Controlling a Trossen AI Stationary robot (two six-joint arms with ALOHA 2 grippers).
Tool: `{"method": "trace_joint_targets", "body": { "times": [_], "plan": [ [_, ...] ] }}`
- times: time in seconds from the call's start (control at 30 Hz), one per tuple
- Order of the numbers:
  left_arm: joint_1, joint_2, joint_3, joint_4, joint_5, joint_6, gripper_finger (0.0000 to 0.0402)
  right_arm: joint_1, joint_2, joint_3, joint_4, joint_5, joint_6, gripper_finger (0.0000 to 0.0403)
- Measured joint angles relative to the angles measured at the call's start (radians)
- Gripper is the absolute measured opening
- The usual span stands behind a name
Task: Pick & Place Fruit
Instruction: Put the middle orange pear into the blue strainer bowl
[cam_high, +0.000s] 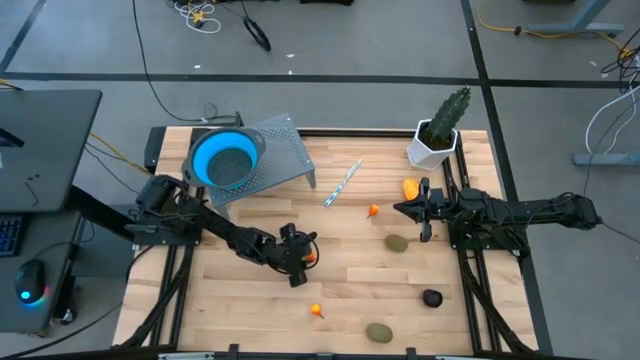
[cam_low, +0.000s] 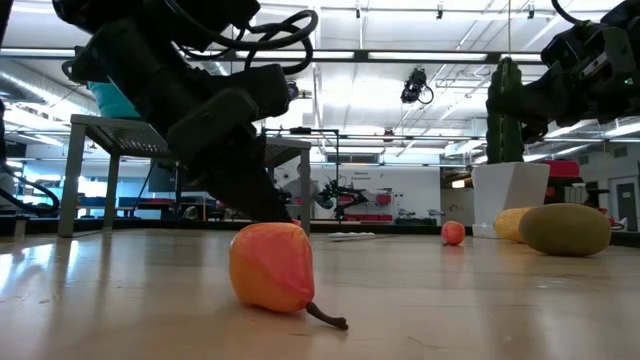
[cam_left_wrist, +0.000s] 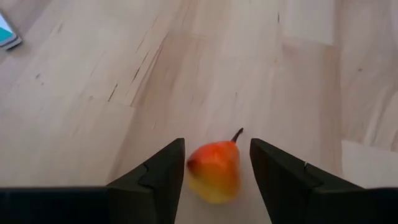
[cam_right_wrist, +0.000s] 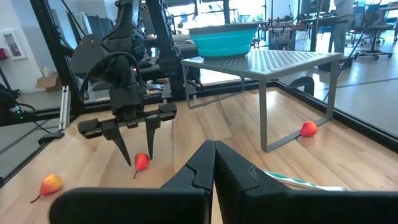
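My left gripper (cam_left_wrist: 214, 171) mid-table, jaws half open astride small orange-red plastic pear (cam_left_wrist: 213, 169), not clamped. Probably light, hard, slick; pinch widest belly. Right gripper (cam_high: 424, 212) closed, parked far right.

Small orange pear (cam_left_wrist: 214, 172) lies on its side on the surface (cam_high: 350, 270), stem out, well in front of the metal rack (cam_high: 275, 155). Another orange pear (cam_high: 316, 310) lies farther out. Tiny orange piece (cam_high: 373, 210), yellow-orange oval (cam_high: 410, 187), two olive-green ovals (cam_high: 397, 242) (cam_high: 378, 331) and a blackish round (cam_high: 431, 297) lie scattered beyond.
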Motion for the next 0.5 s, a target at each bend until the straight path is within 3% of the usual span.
{"method": "trace_joint_targets", "body": {
  "times": [0.5],
  "plan": [
    [-0.001, 0.0, 0.0, -0.006, -0.002, -0.004, 0.0193, 0.0, 0.0, 0.0, 0.0, 0.0, 0.0, 0.0013]
  ]
}}
